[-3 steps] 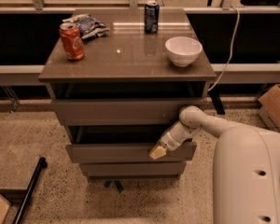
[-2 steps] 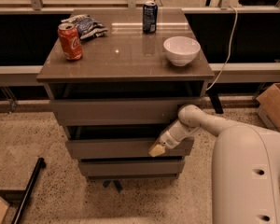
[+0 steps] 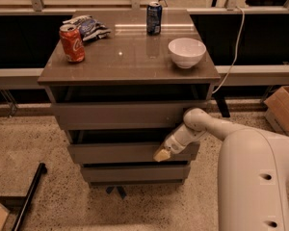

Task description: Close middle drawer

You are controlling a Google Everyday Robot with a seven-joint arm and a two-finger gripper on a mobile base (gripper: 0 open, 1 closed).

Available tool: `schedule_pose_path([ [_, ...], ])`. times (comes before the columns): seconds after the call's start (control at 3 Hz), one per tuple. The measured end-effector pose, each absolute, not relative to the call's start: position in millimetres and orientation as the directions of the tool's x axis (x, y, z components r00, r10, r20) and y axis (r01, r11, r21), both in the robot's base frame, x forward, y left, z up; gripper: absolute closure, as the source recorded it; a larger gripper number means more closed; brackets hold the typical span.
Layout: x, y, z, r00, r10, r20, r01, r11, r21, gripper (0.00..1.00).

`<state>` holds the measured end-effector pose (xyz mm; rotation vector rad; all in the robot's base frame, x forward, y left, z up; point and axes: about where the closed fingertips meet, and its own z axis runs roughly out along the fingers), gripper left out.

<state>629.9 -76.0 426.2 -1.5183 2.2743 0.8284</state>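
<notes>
The middle drawer [image 3: 115,153] of a grey-brown cabinet stands slightly pulled out, its plain low front panel sitting a little ahead of the cabinet body, with a dark gap above it. My gripper [image 3: 162,154] is at the right part of that front panel, its yellowish tip against the panel's face. My white arm reaches in from the lower right. The top drawer [image 3: 120,114] above also stands out a little.
On the cabinet top [image 3: 130,61] stand a red soda can [image 3: 72,43], a chip bag [image 3: 89,27], a blue can [image 3: 153,18] and a white bowl [image 3: 186,52]. A cardboard box [image 3: 285,109] sits at the right. A black bar [image 3: 26,196] lies on the floor at the left.
The middle drawer's front has hardly moved under my gripper, and the view has stayed the same.
</notes>
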Motion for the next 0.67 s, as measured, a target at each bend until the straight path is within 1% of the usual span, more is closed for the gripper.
schedule_pose_path([
  [0.33,628.5,-73.8,424.1,-0.406,-0.748,-0.524,-0.91,0.278,0.307,0.11],
  [0.67,627.5,-72.3,422.7,-0.406,-0.749,-0.524,-0.91,0.276,0.31,0.0],
])
